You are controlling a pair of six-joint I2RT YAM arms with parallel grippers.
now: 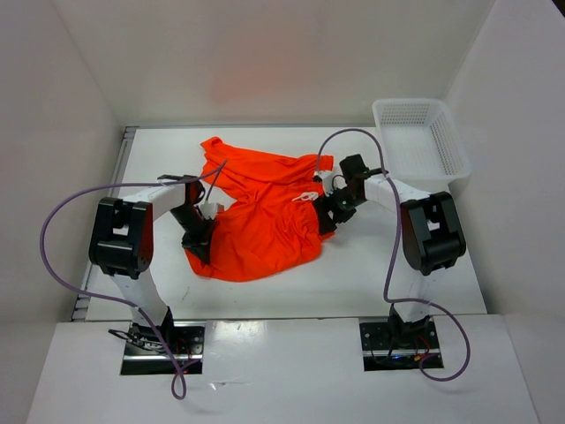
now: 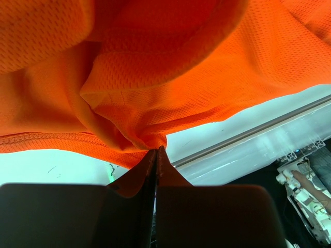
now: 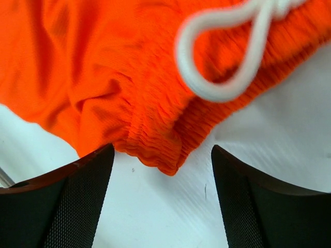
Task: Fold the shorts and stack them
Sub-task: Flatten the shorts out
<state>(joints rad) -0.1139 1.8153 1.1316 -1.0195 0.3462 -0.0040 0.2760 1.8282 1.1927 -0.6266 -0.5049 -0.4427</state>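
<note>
1. The shorts (image 1: 265,221) are bright orange, made of thin mesh fabric with very fine holes. They lie crumpled and wrinkled in the middle of the white table (image 1: 353,278), with one part folded over another.
2. The waistband (image 3: 150,144) is gathered and ribbed, and a white drawstring (image 3: 217,95) makes a soft round loop on it.
3. A white plastic basket (image 1: 461,155) with mesh walls stands at the far right corner, well apart from the shorts. Purple cables (image 1: 48,234) hang in long curves from both arms. Plain white walls close the table on three sides.
4. The left gripper (image 2: 156,151) is at the near left edge of the shorts. Its fingers are pressed together and pinch a small bunch of the fabric, which spreads above them in thick folds.
5. The right gripper (image 3: 163,152) is at the right edge of the shorts, near the drawstring. Its fingers (image 3: 83,181) are spread wide, and a corner of the waistband lies just ahead, between them, on the table.
</note>
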